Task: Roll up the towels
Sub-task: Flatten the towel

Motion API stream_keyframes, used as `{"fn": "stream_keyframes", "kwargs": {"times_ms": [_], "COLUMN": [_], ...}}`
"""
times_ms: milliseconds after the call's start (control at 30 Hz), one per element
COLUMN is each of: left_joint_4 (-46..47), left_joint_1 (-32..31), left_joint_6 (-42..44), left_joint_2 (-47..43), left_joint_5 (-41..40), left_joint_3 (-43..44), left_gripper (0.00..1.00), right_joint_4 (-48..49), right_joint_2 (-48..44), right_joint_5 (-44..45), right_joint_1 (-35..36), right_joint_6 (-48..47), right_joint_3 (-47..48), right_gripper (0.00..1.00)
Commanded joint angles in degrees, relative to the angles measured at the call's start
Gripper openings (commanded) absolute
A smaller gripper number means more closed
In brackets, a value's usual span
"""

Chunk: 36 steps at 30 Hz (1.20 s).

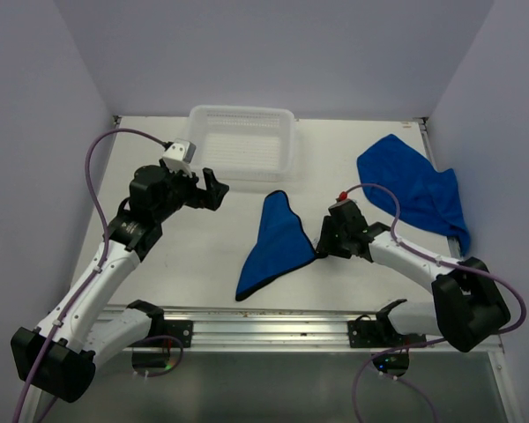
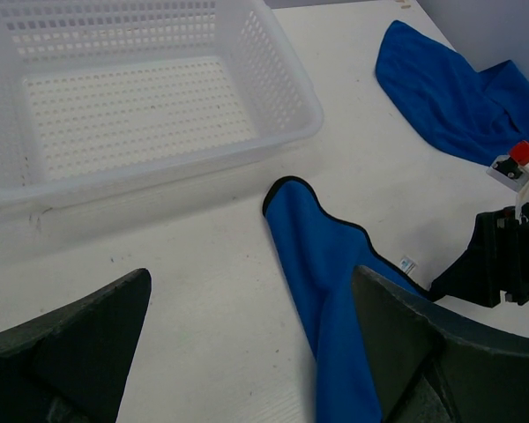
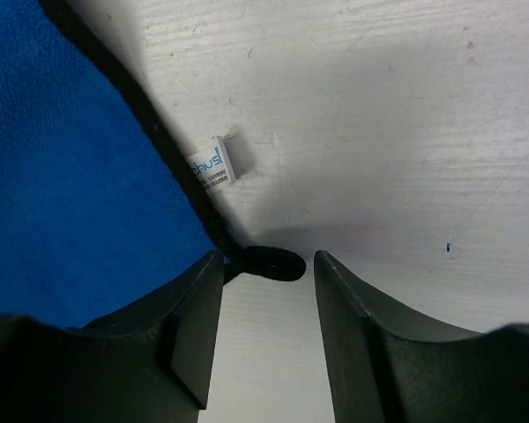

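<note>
two royal-blue soft cloth towels lie well apart on the white table (image 1: 203, 260). the folded towel (image 1: 276, 242), a long tapered shape edged with a black hem, lies near the middle of the table, just in front of the white perforated plastic basket (image 1: 242, 145) that stands at the far edge. the crumpled towel (image 1: 414, 189) lies loosely spread at the far right, close to the side wall.

the right gripper (image 1: 324, 242) sits low at the right-hand corner of the folded towel. in the right wrist view its two dark fingers (image 3: 185, 335) stand partly apart with a clear gap between them. the black-hemmed tip of the towel's corner lies on the table in that gap, and the finger on the left of that view overlaps the towel's edge. the jaws are not pressed together on the cloth, so nothing is gripped. a small white label tag (image 3: 216, 163) sticks out from the hem just beyond the fingers.

the left gripper (image 1: 213, 189) hovers above the table by the near side of the basket, apart from both towels. its jaws are spread wide and hold nothing. in the left wrist view the narrow end of the folded towel points toward the basket's near wall without touching it, and the towel's wider part runs down beside the finger on the right of that view.
</note>
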Motion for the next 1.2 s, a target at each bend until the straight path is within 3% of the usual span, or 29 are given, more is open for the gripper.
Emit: {"fn": "stream_keyframes", "kwargs": {"times_ms": [0,300,367,433,833,1167], "left_joint_4": [1.29,0.85,0.85,0.85,1.03,1.64], "left_joint_1": [-0.38,-0.38,-0.38,-0.38,-0.38,-3.98], "left_joint_6": [1.89,1.89,1.89,1.89,1.8,-2.84], "left_joint_2": [-0.18,-0.62,-0.71,-0.97,-1.5,-2.28], "left_joint_5": [0.75,0.39,0.31,0.31,0.48,4.61], "left_joint_3": [1.4,1.57,1.66,1.57,1.49,-1.23], "left_gripper": [1.0,1.0,0.99,1.0,1.0,1.0], "right_joint_4": [2.52,0.33,-0.72,-1.52,-7.14,-11.1], "right_joint_2": [1.19,-0.21,-1.53,-2.93,-13.21,-15.07], "right_joint_5": [-2.29,-2.82,-3.0,-3.35,-6.16,-8.54], "right_joint_1": [-0.05,-0.05,-0.05,-0.05,0.03,-0.05], "right_joint_6": [0.42,0.24,0.24,0.16,0.86,0.6], "right_joint_3": [-0.79,0.88,1.76,2.11,5.01,25.2], "right_gripper": [0.48,0.23,0.15,0.0,0.0,0.0]}}
